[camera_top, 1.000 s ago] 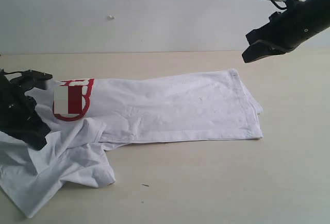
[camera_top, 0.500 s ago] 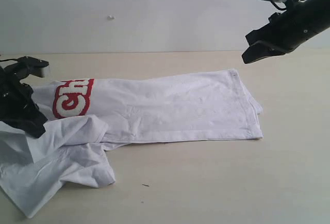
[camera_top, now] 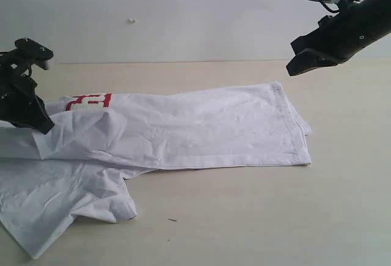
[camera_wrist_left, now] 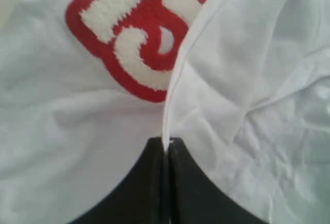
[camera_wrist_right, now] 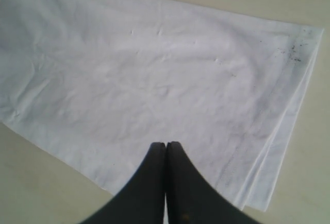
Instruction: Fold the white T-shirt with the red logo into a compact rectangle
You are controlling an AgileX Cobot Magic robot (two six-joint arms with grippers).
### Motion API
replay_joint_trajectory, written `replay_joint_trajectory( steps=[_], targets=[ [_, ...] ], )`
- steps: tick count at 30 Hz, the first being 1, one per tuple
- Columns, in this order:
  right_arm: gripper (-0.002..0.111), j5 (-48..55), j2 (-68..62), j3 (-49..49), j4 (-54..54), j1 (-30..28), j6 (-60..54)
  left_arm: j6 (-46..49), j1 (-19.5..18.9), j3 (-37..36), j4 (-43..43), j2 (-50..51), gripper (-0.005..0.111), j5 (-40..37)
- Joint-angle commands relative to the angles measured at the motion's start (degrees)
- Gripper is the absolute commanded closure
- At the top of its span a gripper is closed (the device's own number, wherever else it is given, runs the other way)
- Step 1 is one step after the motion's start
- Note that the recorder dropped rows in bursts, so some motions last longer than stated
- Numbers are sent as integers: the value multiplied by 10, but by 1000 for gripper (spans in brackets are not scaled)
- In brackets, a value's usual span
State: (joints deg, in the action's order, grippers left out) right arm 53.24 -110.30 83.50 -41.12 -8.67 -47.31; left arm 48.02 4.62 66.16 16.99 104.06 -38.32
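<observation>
Left pincer [camera_wrist_left: 166, 143] tight on white T-shirt [camera_top: 201, 125]

Wrinkled cloth T-shirt [camera_top: 201, 125], fuzzy logo [camera_wrist_left: 134, 33]

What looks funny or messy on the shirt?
The shirt has small dark specks near one hem corner, like dirt. Its sleeve lies crumpled and uneven, and folded cloth hides most of the red logo.

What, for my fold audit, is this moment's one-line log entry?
left gripper: shut on white T-shirt edge, raised | right gripper: shut, empty, hovering | red logo: partly covered
</observation>
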Motion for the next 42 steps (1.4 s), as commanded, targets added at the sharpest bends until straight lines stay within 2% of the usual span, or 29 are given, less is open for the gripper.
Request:
replay_joint_trajectory(
  steps=[1,8,15,17,21,26,28,33,38,42],
  targets=[
    [108,-2,0,3,-3,0,-6,44,0,5,-2,-10,107,44],
    [108,-2,0,3,-3,0,-6,37,0,5,8,-1,105,40],
    [108,-1,0,3,-3,0,-6,-25,0,5,7,-1,74,31],
    [108,-1,0,3,-3,0,-6,-51,-2,5,-4,-1,70,30],
    [108,-1,0,3,-3,0,-6,-80,-6,5,3,-1,70,10],
    [108,6,0,3,-3,0,-6,-52,0,25,83,22,70,-67],
    [108,10,0,3,-3,0,-6,-48,13,34,88,32,70,-54],
    [108,10,0,3,-3,0,-6,-83,28,38,30,47,69,17],
    [108,3,0,3,-3,0,-6,-113,21,38,-7,60,46,43],
    [108,-1,0,3,0,0,-6,-113,17,38,-7,82,46,25]
  ],
)
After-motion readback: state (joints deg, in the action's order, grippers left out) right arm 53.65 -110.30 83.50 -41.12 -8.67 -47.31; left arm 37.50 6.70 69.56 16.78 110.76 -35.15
